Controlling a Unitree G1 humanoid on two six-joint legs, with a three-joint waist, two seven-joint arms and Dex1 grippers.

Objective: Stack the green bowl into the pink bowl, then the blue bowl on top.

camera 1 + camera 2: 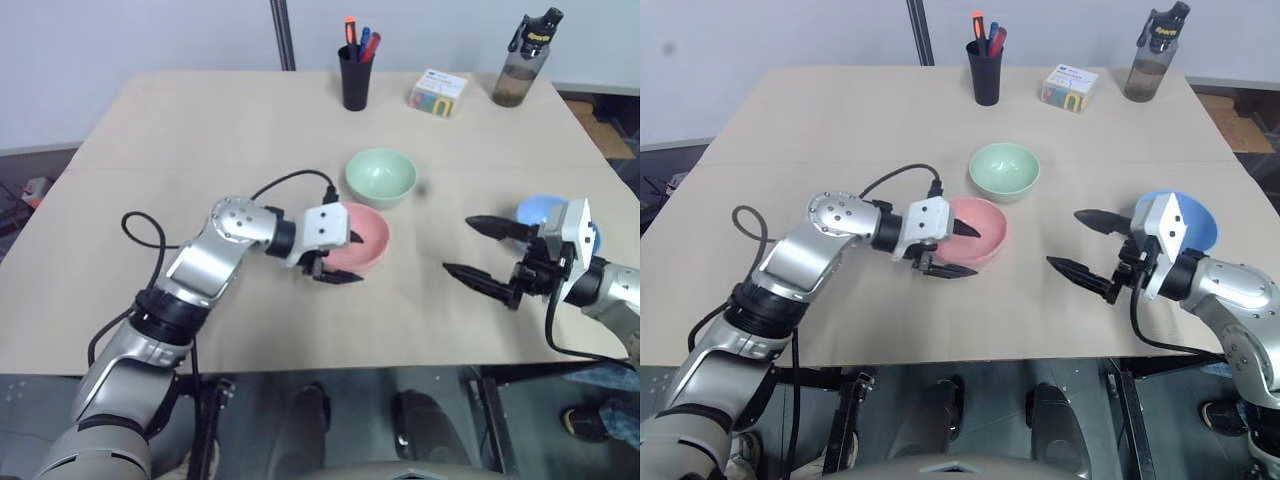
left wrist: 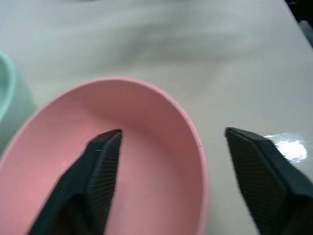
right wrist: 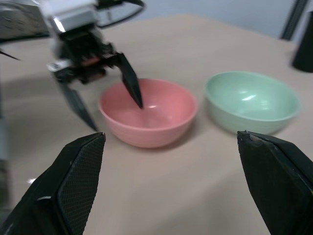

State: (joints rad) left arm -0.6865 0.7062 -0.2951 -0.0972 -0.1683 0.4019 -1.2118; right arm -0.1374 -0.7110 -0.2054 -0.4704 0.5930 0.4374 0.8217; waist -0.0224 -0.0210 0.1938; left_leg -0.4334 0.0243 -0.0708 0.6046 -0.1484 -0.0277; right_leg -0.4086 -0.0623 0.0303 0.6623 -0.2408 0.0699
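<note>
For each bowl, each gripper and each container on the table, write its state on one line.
green bowl: upright, empty, unstacked.
pink bowl: upright, empty; one finger inside, one outside its wall.
blue bowl: on the table behind the right gripper.
left gripper: open, straddling the pink bowl's rim.
right gripper: open, holding nothing.
black cup: upright, holding pens.
bottle: upright, capped.

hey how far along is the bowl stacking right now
Nothing is stacked yet. The green bowl, pink bowl and blue bowl sit separately. The left gripper straddles the pink bowl's rim, jaws open; the right gripper hangs open, empty. Both stacking steps remain.
</note>
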